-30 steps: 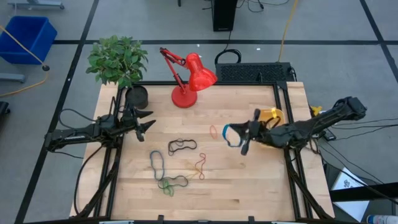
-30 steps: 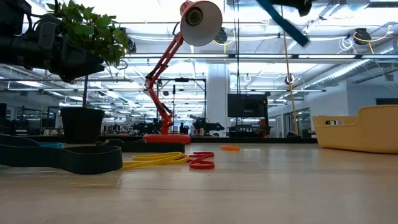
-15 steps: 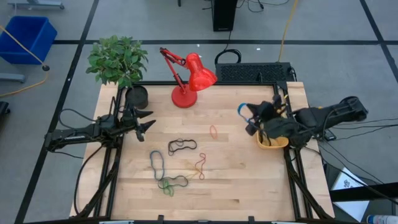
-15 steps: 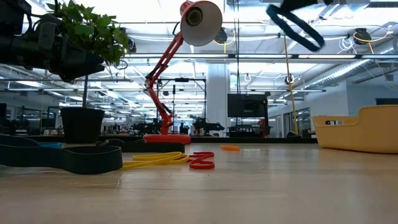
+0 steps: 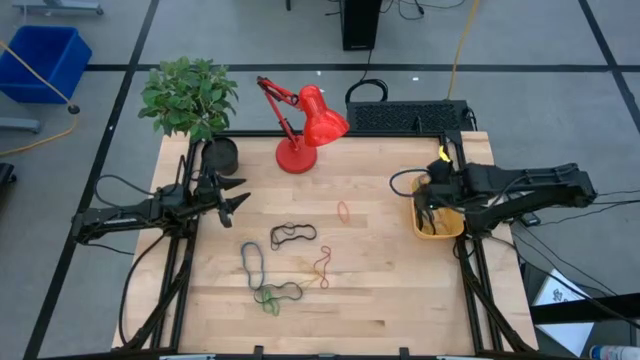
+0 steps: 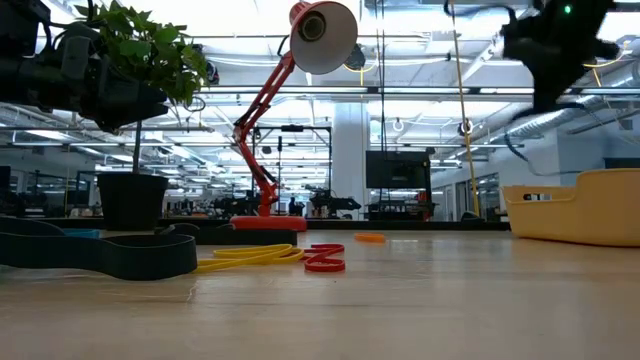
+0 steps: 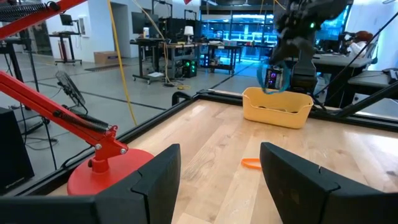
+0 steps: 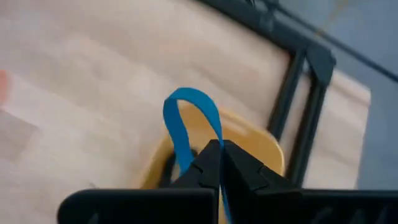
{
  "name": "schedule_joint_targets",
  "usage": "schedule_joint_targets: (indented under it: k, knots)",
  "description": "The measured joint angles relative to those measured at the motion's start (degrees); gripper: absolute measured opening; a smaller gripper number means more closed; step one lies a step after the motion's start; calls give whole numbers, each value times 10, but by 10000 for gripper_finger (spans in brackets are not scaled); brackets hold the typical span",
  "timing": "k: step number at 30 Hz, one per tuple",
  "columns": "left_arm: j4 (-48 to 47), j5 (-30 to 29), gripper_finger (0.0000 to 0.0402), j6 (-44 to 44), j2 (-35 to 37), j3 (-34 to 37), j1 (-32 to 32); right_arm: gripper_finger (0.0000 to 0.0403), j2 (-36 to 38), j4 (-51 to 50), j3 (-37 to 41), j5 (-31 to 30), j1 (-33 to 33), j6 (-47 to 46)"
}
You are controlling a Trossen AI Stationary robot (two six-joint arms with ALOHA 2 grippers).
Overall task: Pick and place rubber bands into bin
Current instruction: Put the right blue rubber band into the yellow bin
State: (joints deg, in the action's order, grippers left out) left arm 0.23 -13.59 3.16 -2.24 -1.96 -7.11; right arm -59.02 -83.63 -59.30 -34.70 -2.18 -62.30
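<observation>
High view: right pincer (image 5: 432, 192) found over the yellow bin (image 5: 440, 226) at the tabletop's (image 5: 370, 290) right edge, blue rubber band (image 5: 403, 181) looping out toward the middle. Left pincer (image 5: 232, 201) parked near the plant pot (image 5: 219, 155), nothing in it. Remaining bands lying mid-tabletop: black loop (image 5: 292, 235), orange-red ring (image 5: 344, 211), orange-red strand (image 5: 323, 266), dark blue loop (image 5: 252, 260), green tangle (image 5: 272, 296). Red lamp (image 5: 303, 125) at the back edge.

Low view: right arm seen high above the bin (image 6: 580, 207); red band (image 6: 324, 258) and yellow band (image 6: 250, 258) flat on the wood.

Left wrist view: own fingers (image 7: 155, 177) spread apart, empty. Bin (image 7: 277, 106) across the tabletop with the right pincer (image 7: 273, 78) above it, blue band (image 7: 268, 86) dangling just over the rim.

Right wrist view: fingers (image 8: 208, 165) pinched closed on the blue band (image 8: 185, 121), loop standing up, bin (image 8: 261, 146) directly beneath.

Risk, as judged: loop extends past the bin's inner wall, so release from this height could drape it over the rim or drop it onto the wood. Could also cling to a finger pad on opening.
</observation>
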Motion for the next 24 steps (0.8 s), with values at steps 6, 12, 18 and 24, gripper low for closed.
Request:
schedule_joint_targets:
  k: [6, 12, 18, 24]
  knots:
    - [0, 0, 228, -1, 0, 0, 0, 0, -1, 45, 76, 82, 12, -4]
    - [0, 0, 228, -4, 0, 0, 0, 0, -1, 81, 156, 158, 18, -29]
    - [0, 0, 228, -4, 0, 0, 0, 9, 0, 114, 203, 221, 18, -17]
    - [0, 0, 228, -4, 0, 0, 0, 40, 0, 144, 204, 228, 17, -14]
